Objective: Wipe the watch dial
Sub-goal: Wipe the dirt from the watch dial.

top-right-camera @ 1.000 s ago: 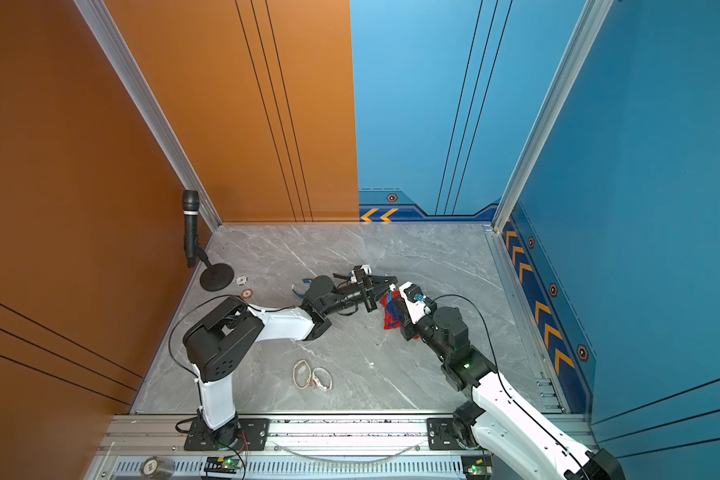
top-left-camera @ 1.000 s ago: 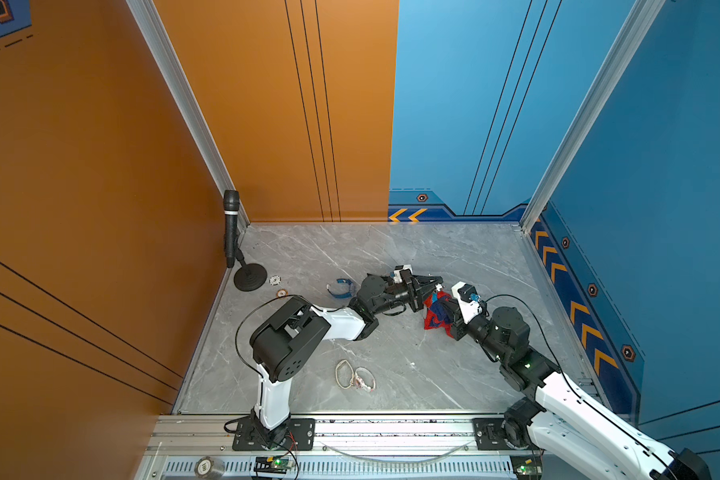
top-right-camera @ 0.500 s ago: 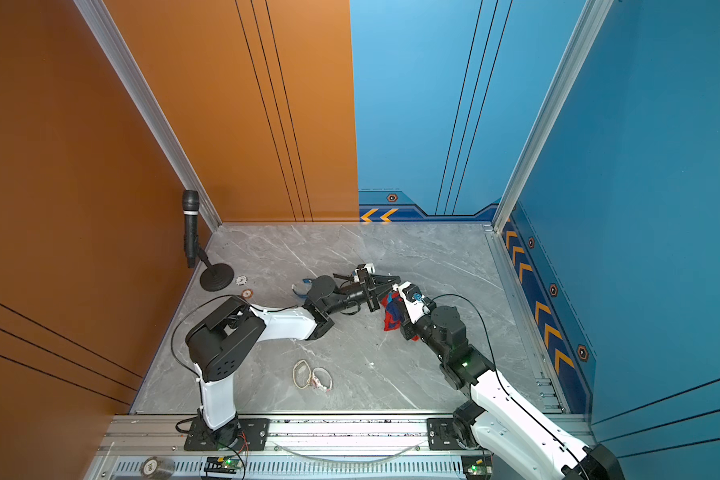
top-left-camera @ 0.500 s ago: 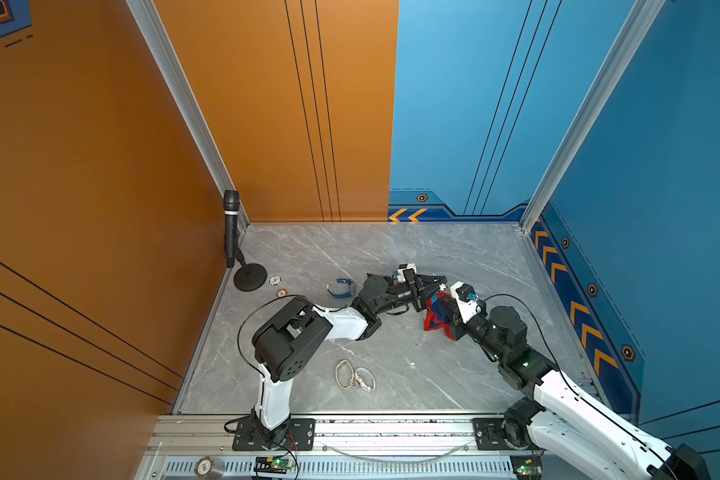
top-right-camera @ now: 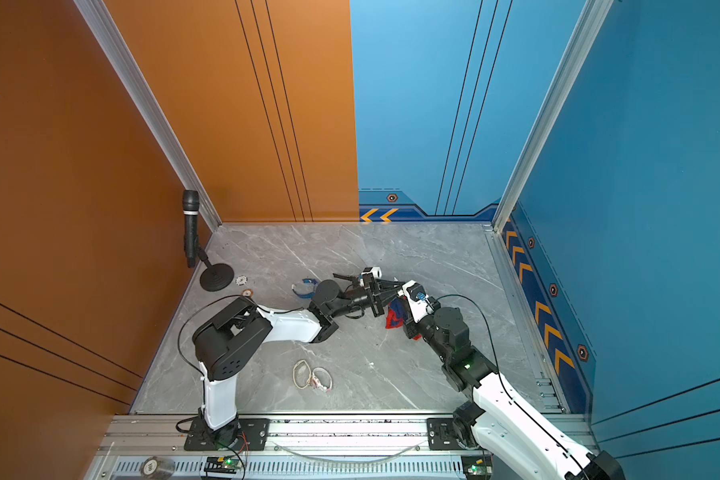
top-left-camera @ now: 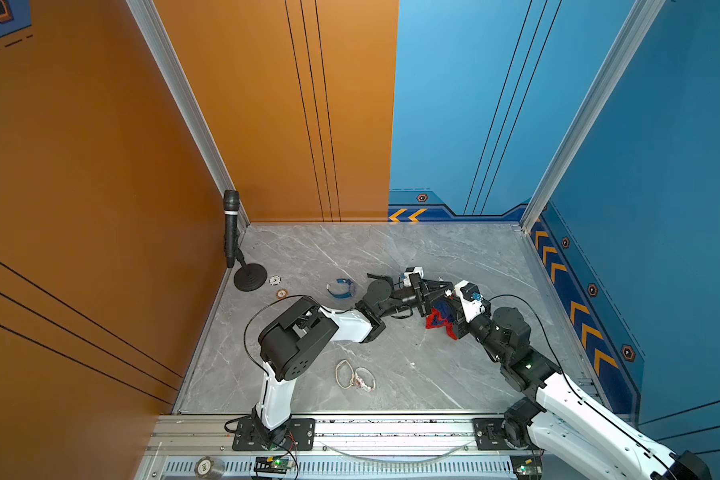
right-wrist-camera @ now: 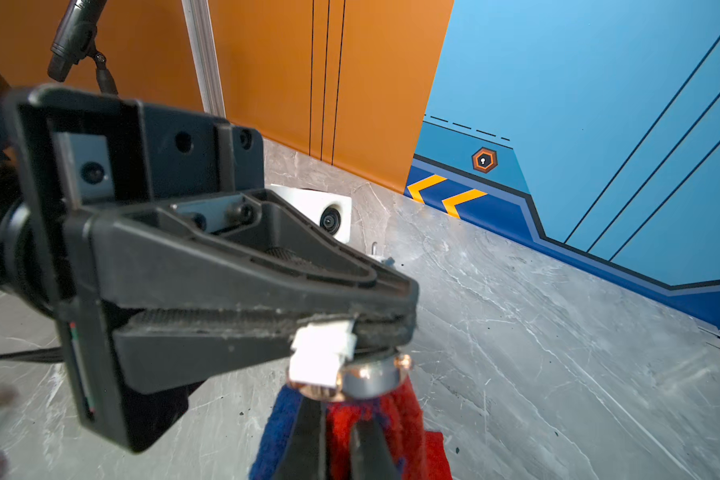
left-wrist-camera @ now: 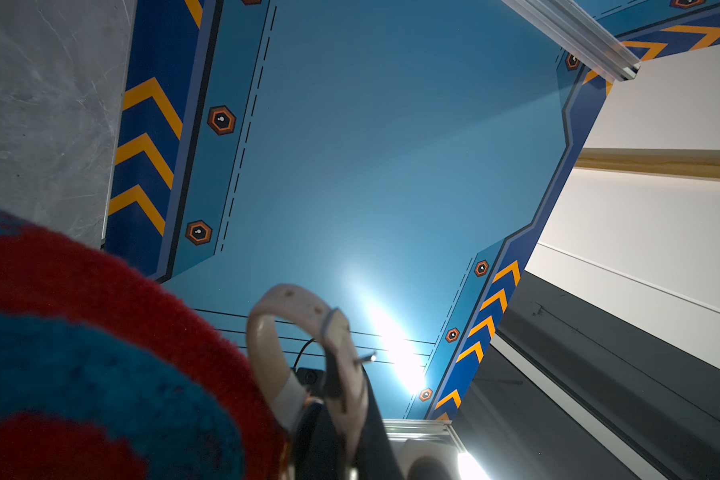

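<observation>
My left gripper [right-wrist-camera: 391, 309] is shut on the white strap [right-wrist-camera: 323, 353] of a watch. The watch's rose-gold and silver case [right-wrist-camera: 366, 380] hangs just below those fingers. My right gripper [right-wrist-camera: 337, 419] is shut on a red and blue cloth [right-wrist-camera: 398, 411], and the cloth presses against the underside of the case. The dial face is hidden behind the cloth. In the left wrist view the strap [left-wrist-camera: 292, 307] loops up beside the cloth [left-wrist-camera: 80, 332]. In both top views the two grippers meet mid-table, with the cloth [top-left-camera: 437, 318] [top-right-camera: 395, 316] between them.
A microphone on a round stand [top-left-camera: 248, 278] is in the back left corner. Two small round discs [top-left-camera: 274, 281] lie next to it, and a blue watch band [top-left-camera: 341, 288] lies left of the left arm. Pale watch bands [top-left-camera: 356, 376] lie near the front. Walls close three sides.
The left arm has shifted a little with the watch against the cloth. The right arm has barely moved. Both grips are the same.
</observation>
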Robot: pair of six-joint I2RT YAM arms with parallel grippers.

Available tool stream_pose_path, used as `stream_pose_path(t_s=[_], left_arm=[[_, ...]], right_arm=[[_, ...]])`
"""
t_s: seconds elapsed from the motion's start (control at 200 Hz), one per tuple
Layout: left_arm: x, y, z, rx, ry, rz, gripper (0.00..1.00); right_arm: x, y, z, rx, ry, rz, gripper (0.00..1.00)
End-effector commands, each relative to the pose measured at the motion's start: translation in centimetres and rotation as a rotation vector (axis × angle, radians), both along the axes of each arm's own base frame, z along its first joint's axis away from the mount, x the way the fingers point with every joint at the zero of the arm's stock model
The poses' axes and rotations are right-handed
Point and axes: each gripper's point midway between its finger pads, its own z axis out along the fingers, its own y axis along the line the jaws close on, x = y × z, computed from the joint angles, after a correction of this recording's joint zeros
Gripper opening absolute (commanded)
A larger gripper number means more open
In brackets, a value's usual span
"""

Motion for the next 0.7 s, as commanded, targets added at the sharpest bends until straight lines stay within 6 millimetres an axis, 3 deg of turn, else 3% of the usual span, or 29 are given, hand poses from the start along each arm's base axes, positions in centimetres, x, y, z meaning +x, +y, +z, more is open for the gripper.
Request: stream_pose_path(t_s=[0.0, 0.25, 0.541, 0.696], left_arm=[[-1.1, -0.3, -0.9, 0.037, 0.016, -0.071, 0.00], [-0.1, 2.0, -3.1, 0.161, 0.005, -0.047, 0.00], [0.4, 2.5, -2.1, 0.268, -0.083, -0.050, 0.00], [0.7, 2.4, -2.2, 0.290, -0.095, -0.036, 0.00]], right_arm=[[0.1, -0.5, 3.0, 0.034, -0.091, -0.019, 0.00], [-0.7, -0.1, 3.7, 0.016, -0.090, 0.014, 0.00], [-0.9, 0.7, 3.2, 0.014, -0.066, 0.039, 0.00], [-1.0, 0.9, 4.2, 0.083, -0.072, 0.042, 0.00]])
